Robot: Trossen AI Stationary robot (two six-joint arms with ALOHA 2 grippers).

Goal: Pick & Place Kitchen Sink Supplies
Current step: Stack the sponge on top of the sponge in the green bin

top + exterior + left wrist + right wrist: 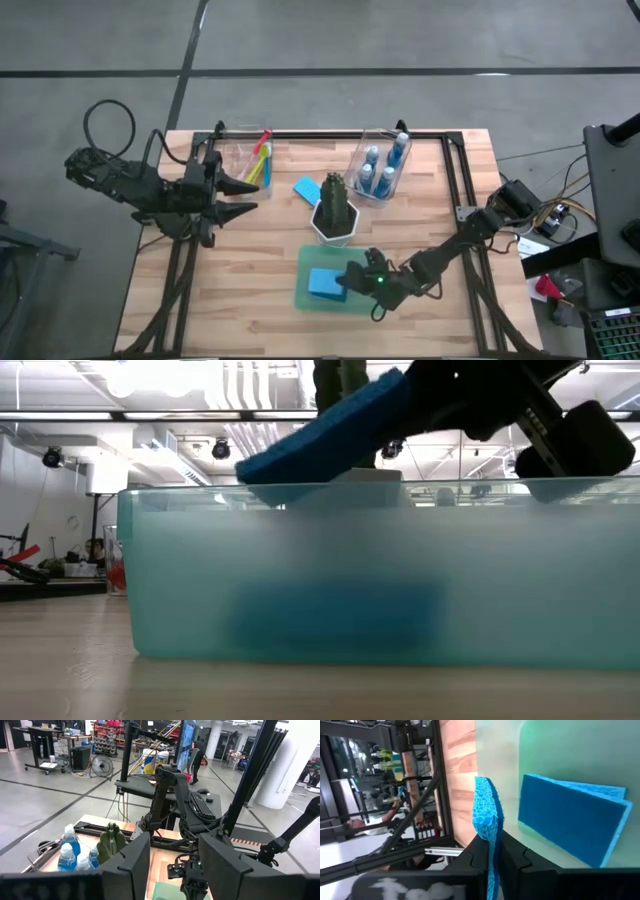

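Observation:
My right gripper (348, 277) hangs over the green tray (306, 262) at the table's near middle, shut on a flat blue sponge (330, 430). A second blue sponge (570, 820) lies flat on the tray's floor below it. A third sponge (307, 188) lies on the wood beside the potted plant (335, 210). Blue-liquid bottles (381, 168) stand in a clear bin at the back. Coloured brushes (260, 158) stand in another clear bin. My left gripper (243, 197) waits open at the left, raised and level. My right gripper pinches the sponge's two flat faces (489, 836) between its two fingers, at one end of the sponge. The fingers slant down from the table's right. The sponge sticks out past the fingertips, tilted with its free end (262, 465) lower, clear above the tray's rim.
The plant in its white pot stands just behind the tray. The bottle bin (372, 190) is at the back right of centre, the brush bin (240, 165) close to my left gripper. A black frame (455, 185) runs along the table's far and right sides.

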